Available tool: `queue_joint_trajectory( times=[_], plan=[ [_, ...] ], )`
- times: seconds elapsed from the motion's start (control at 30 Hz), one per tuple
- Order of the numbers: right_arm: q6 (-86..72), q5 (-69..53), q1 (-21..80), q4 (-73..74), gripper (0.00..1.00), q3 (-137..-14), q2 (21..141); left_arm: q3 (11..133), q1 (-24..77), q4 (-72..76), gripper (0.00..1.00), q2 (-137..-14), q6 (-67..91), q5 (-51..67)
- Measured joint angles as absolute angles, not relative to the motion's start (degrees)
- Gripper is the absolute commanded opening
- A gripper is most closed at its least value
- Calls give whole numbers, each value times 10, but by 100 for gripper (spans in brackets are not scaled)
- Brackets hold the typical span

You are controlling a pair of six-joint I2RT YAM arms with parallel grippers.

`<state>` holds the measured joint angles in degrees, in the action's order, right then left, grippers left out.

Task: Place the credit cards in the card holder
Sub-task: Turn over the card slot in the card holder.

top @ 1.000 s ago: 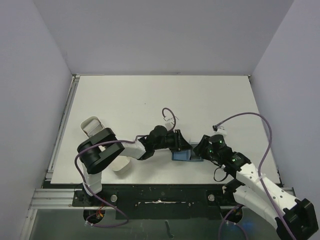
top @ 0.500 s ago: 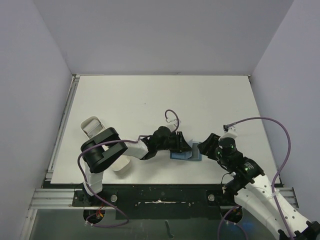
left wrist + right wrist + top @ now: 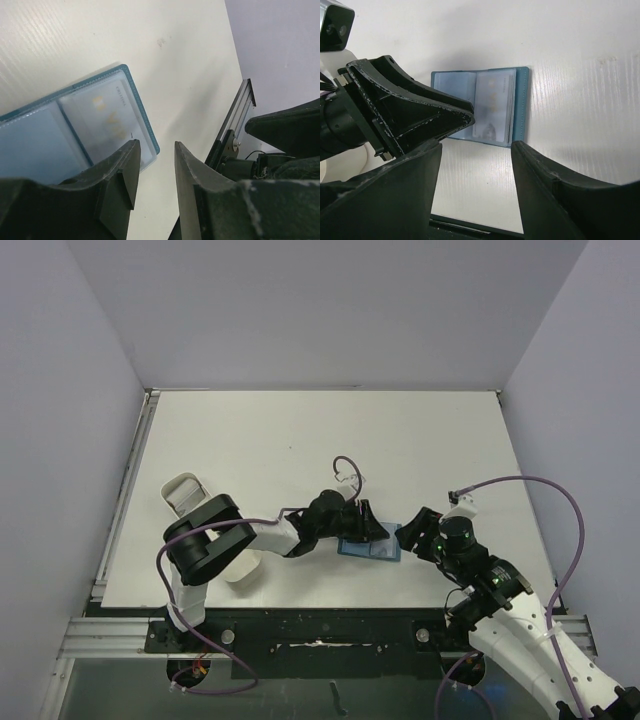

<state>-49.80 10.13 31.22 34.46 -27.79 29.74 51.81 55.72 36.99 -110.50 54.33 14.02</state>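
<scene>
Since a second ago the right jaws have widened and drawn back a little, and the small teal-blue folding card holder (image 3: 521, 100) has settled open and flat on the white worktop (image 3: 300, 440). Those right jaws stand wide apart with nothing in them, just short of the holder's right edge. The left jaws are parted only narrowly and are empty. One finger (image 3: 120, 170) lies over the holder's edge, perhaps touching it; the view doesn't settle that. A pale whitish-grey credit card (image 3: 495, 100) with faint markings sits in the holder's right-hand clear pocket.
</scene>
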Motion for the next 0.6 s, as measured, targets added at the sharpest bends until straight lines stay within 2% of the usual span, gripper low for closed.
queue_joint_trajectory(
  times=[0.1, 0.3, 0.43, 0.6],
  plan=[
    [-497, 101, 312, 344, 65, -279, 299, 522, 558, 361, 40, -1104, 531, 137],
    [-495, 99, 312, 344, 80, -280, 303, 533, 558, 279, 65, -1077, 486, 112],
    [-493, 94, 312, 343, 90, -280, 303, 558, 553, 173, 72, -1025, 430, 74],
    [-487, 89, 312, 344, 100, -286, 303, 597, 507, 37, 74, -943, 348, 43]
  ],
)
